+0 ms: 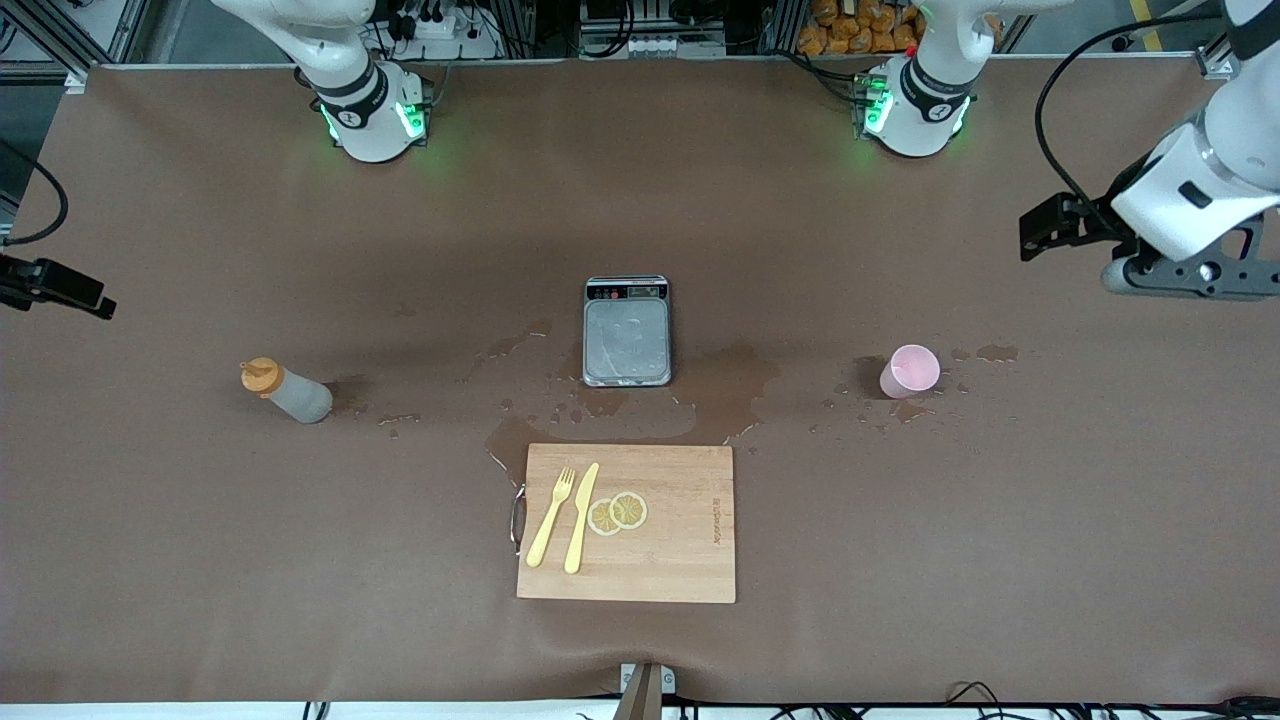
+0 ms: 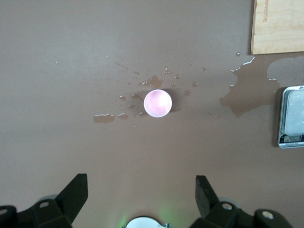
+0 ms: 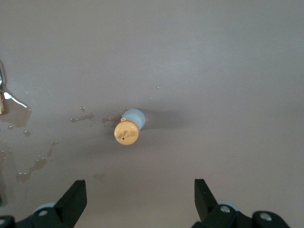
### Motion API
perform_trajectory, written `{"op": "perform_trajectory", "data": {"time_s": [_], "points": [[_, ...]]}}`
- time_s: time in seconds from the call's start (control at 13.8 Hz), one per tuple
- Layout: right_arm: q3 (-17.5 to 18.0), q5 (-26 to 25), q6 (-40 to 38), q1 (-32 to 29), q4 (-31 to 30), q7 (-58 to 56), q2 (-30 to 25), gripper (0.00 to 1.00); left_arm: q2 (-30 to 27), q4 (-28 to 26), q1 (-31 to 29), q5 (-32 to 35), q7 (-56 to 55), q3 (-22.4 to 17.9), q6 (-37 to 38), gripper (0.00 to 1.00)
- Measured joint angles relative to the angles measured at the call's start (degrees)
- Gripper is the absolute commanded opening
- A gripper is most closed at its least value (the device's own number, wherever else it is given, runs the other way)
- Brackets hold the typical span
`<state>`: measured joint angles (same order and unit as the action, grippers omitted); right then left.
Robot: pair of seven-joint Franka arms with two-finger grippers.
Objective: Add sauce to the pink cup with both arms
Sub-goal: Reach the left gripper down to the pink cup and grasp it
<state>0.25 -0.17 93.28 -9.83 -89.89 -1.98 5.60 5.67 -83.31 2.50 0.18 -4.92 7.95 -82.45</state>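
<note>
The sauce bottle (image 1: 287, 391), greyish-white with an orange cap, stands on the brown table toward the right arm's end; the right wrist view shows it from above (image 3: 129, 127). The pink cup (image 1: 910, 371) stands upright toward the left arm's end, and the left wrist view shows it from above (image 2: 157, 103). My left gripper (image 1: 1050, 225) hangs high over the table's end near the cup, open and empty (image 2: 141, 183). My right gripper (image 1: 60, 290) hangs high over the other end near the bottle, open and empty (image 3: 140, 187).
A grey scale (image 1: 627, 331) sits mid-table between bottle and cup. Nearer the camera lies a wooden cutting board (image 1: 680, 560) with a yellow fork (image 1: 551, 517), knife (image 1: 581, 517) and lemon slices (image 1: 618, 512). Wet patches (image 1: 730, 385) spread around the scale and cup.
</note>
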Motion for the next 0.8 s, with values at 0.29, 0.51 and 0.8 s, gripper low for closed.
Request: {"op": "perform_trajectory", "data": {"time_s": [0.29, 0.51, 0.8], "points": [[-0.1, 0.0, 1.3, -2.9, 0.3, 0.0, 3.2, 1.00, 5.5, -0.5, -0.5, -1.8, -0.1, 0.0, -1.7, 1.00], [-0.1, 0.1, 1.3, -5.0, 0.4, 0.0, 4.7, 1.00, 9.6, -4.1, -0.7, -3.1, -0.1, 0.0, -7.4, 1.00], [-0.1, 1.4, 3.3, -7.6, 0.4, 0.0, 7.8, 1.00, 10.8, -13.5, -0.3, -3.1, -0.1, 0.2, -18.2, 1.00]]}}
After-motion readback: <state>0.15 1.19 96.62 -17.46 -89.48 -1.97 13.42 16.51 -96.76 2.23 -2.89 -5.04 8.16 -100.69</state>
